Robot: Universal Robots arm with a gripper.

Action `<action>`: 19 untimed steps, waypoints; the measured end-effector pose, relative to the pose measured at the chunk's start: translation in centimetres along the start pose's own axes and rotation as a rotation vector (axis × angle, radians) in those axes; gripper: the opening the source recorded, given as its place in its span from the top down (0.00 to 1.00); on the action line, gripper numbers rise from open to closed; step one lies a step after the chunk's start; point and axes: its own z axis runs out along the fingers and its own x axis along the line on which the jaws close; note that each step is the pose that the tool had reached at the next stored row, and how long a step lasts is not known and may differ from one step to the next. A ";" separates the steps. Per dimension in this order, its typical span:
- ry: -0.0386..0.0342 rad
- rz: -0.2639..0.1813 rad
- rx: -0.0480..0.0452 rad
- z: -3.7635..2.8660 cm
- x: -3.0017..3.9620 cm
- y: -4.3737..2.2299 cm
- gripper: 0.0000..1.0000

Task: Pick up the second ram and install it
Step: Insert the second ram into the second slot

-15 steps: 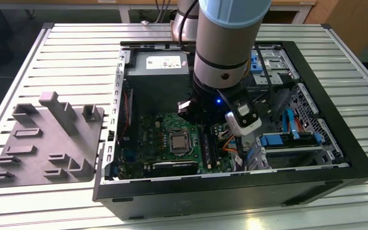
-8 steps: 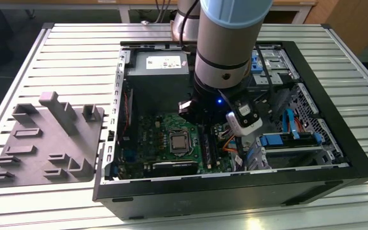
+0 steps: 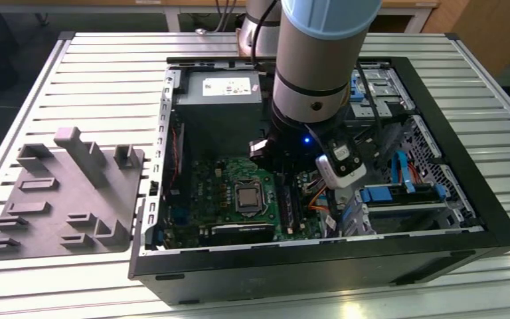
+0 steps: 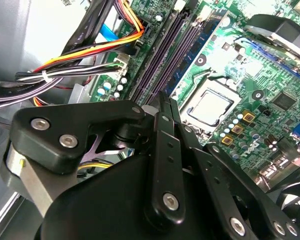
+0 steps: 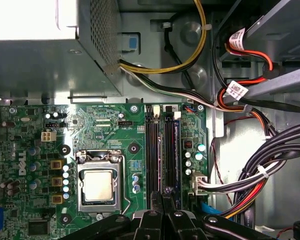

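While the gripper [image 4: 163, 100] hangs over the slots [image 5: 152, 150], claw pinched narrow, on the ram or not I cannot tell, seating seems in hand, needing a straight press.

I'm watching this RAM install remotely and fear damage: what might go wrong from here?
1. The tool hangs low over the memory slots; pushing down off line might strain a slot or the motherboard.
2. The cable bundle lies close beside the tool's linkage and might snag.
3. The bare processor sits next to the slots, exposed.
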 end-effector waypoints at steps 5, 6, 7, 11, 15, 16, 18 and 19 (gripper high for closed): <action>0.0000 0.000 -0.0001 0.00 -0.09 0.00 0.88; 0.0000 0.000 -0.0001 0.01 -0.12 0.01 0.88; 0.0000 0.000 -0.0001 0.01 -0.14 0.01 0.88; 0.0000 0.000 0.0000 0.00 -0.16 0.01 0.88; 0.0000 0.000 -0.0002 0.09 -0.17 0.01 0.88; 0.0000 0.000 0.0000 0.13 -0.16 0.00 0.88; 0.0000 0.000 -0.0001 0.20 -0.16 0.00 0.88; 0.0000 0.000 -0.0003 0.24 -0.16 0.00 0.88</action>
